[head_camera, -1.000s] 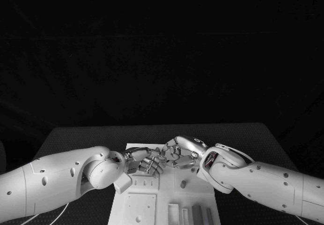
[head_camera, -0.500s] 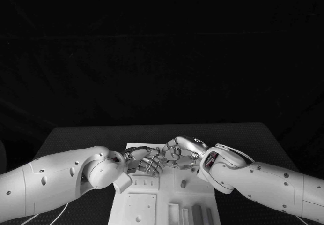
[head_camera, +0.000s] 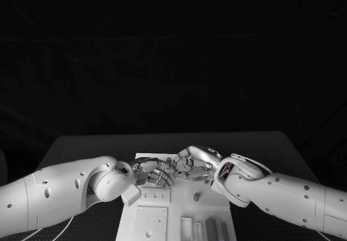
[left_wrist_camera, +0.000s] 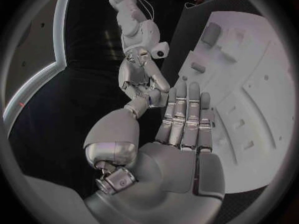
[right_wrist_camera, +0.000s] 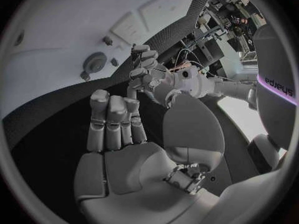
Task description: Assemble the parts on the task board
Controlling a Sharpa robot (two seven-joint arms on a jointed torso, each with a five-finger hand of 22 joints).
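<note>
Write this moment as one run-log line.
left hand: empty, fingers straight | right hand: empty, fingers curled | both over task board, fingertips nearly meeting

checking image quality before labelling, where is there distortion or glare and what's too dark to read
Head view: the background beyond the black table is black and unreadable; bright highlights on both robot hands, left and right, don't hide what sits between them. Left wrist view: fisheye bends the task board edges into curves. Right wrist view: same bending, and the board washes out pale.
</note>
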